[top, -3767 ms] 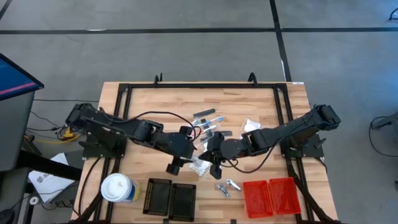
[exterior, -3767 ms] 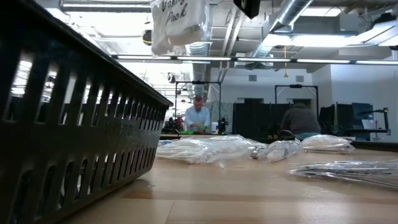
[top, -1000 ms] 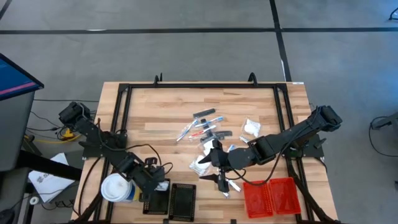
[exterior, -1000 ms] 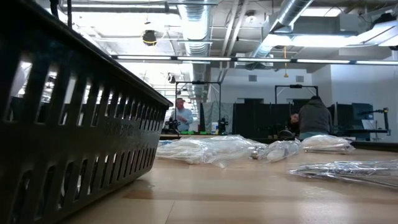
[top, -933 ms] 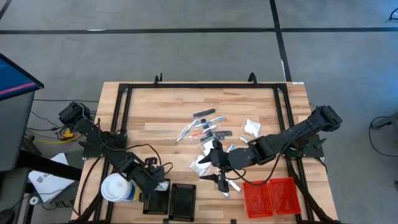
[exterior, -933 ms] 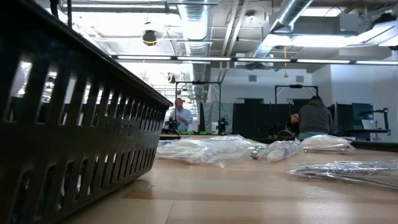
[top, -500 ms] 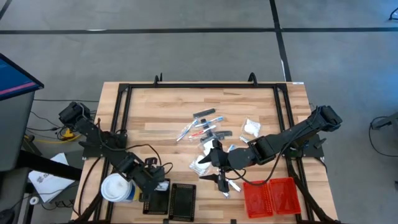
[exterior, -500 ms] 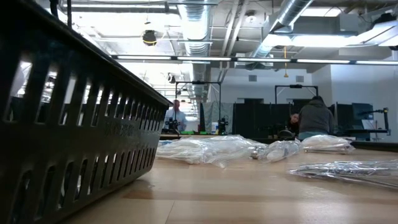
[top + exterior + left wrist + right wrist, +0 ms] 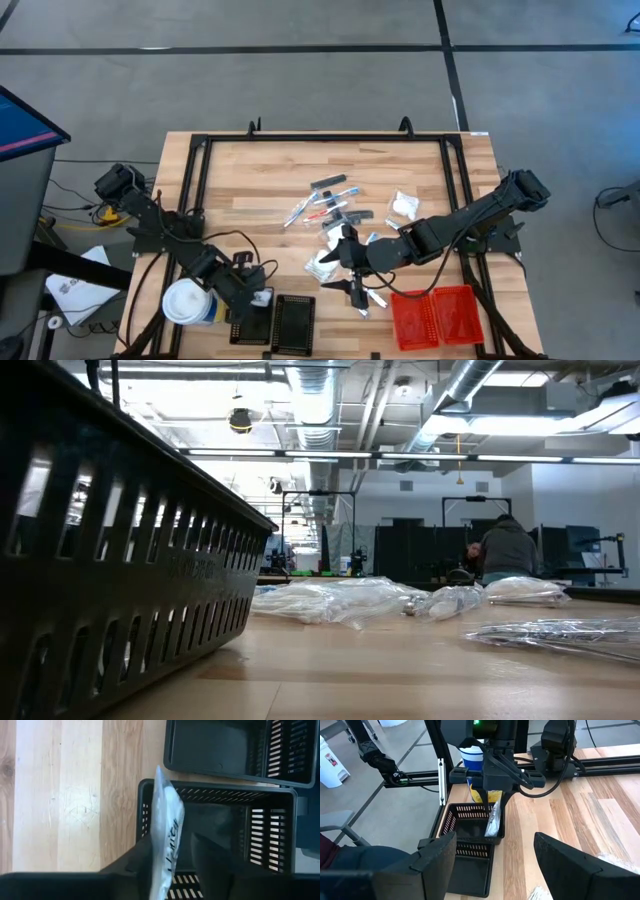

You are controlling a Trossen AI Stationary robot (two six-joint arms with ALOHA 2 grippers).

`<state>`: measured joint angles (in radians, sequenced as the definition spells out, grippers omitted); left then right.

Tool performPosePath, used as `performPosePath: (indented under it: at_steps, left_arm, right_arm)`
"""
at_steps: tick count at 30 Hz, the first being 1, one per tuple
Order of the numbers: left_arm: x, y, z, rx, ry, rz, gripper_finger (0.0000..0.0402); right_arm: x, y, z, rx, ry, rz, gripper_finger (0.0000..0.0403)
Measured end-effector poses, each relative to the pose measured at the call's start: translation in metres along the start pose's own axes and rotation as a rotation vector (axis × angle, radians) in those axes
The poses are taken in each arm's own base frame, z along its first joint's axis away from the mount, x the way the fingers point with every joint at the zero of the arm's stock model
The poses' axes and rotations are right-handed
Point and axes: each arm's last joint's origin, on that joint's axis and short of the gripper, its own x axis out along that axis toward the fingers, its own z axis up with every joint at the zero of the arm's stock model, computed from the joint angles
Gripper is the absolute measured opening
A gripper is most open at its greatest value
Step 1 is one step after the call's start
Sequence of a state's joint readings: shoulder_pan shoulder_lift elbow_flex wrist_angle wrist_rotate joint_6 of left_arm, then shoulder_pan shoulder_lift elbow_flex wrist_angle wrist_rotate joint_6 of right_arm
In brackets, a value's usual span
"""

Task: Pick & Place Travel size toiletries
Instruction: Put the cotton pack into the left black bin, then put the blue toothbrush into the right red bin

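My left gripper hangs over the left black tray at the table's near left. It is open, with a silvery white packet standing on edge between its fingers. The right wrist view shows this packet reaching down into the tray. The other toiletries lie loose on the table's middle: sticks, dark bars and white packets. My right gripper is open, well above the table, holding nothing. My left gripper has the packet's upper part lying against the inner side of one finger. The other finger stands apart from it. The fingers slant steeply down from above. The packet hangs upright, its lower end inside the black tray.
A second black tray sits right of the first. Two red trays stand at the near right. A white-topped canister is close to the left arm. The left of the low view is filled by a black tray wall, with packets behind it.
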<state>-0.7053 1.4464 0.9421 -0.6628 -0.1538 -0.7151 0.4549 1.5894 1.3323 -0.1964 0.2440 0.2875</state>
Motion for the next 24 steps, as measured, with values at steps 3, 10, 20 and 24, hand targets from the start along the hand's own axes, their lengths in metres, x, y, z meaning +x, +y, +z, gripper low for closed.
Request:
performPosePath:
  at_steps: [3, 10, 20, 24]
  left_arm:
    - [-0.003, 0.000, 0.000, -0.002, 0.003, -0.002, 0.0154]
    - [-0.037, 0.005, 0.003, -0.046, -0.089, -0.095, 0.0179]
    - [-0.085, 0.028, 0.007, -0.056, -0.398, 0.007, 0.0165]
    - [-0.085, 0.036, 0.014, -0.031, -0.443, 0.083, 0.0158]
  right_arm:
    - [0.000, 0.000, -0.001, -0.001, 0.006, -0.002, 0.0260]
    - [0.000, 0.000, -0.001, -0.003, 0.012, -0.003, 0.0260]
    - [0.000, 0.000, -0.001, -0.003, 0.012, -0.004, 0.0260]
    - [0.000, -0.001, -0.002, -0.008, 0.025, -0.007, 0.0260]
